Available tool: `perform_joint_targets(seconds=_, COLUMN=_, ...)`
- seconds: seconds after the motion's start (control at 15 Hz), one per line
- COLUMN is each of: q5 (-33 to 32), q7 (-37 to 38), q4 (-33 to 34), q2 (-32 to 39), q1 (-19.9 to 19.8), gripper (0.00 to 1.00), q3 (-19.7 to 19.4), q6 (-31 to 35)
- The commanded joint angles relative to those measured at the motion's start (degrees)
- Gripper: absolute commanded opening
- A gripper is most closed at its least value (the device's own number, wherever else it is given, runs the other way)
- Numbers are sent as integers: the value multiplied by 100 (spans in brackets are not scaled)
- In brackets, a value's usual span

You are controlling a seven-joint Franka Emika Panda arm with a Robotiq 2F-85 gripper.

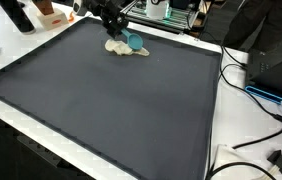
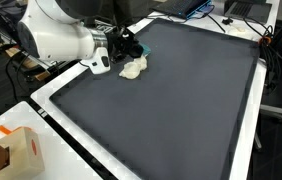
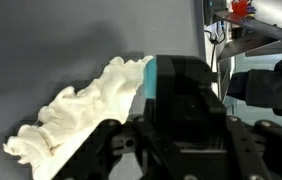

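Gripper (image 1: 123, 34) down low at the far side of the dark mat (image 1: 111, 110), holding a small teal scoop by its handle over a crumpled white cloth (image 1: 119, 47); the cloth lies close to the mat's border, with the white table (image 1: 217, 150) rim just beyond. Jaws: on the scoop's handle. Risk, as I read it: the held teal scoop is so close over the cloth that lowering it could catch a fold of fabric, and a snagged fold would drag the whole heap; a sideways nudge could also push the cloth toward the border, because there is little mat left on that side. Views now: the wrist view puts the cloth (image 3: 76, 115) up close, every ridge and fold, with a strip of teal (image 3: 149, 80) tight against the gripper (image 3: 181, 100), and shows the mat's border at upper right; in an exterior view the white arm crowds in, only part of the teal scoop shows beside the gripper, just above the cloth (image 2: 132, 68), though a cardboard box (image 2: 21, 150) appears at the near corner, well apart from it all.
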Motion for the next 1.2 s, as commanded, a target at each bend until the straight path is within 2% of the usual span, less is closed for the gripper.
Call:
perform_joint_targets(seconds=0.0, q5=44, q7=-122, q4=140, q2=281, q1=-4, gripper=25, q3=42, q6=197)
perform_joint_targets(seconds=0.27, q5=-145, q7=-162, q4=357, q2=585, q1=-34, gripper=25, q3=38, q6=108)
perform_joint_targets(seconds=0.67, q5=-349, q7=-451, q4=807, q2=1161, q1=-253, gripper=25, q3=0, q6=-517)
perform_joint_targets(seconds=0.87, q5=-402, q7=-371, q4=898, q2=1303, q1=-254, gripper=25, q3=-45, q6=-424)
perform_joint_targets(seconds=1.13, q5=-345, q7=-186, q4=728, q2=1099, q1=-118, gripper=25, q3=-101, q6=7)
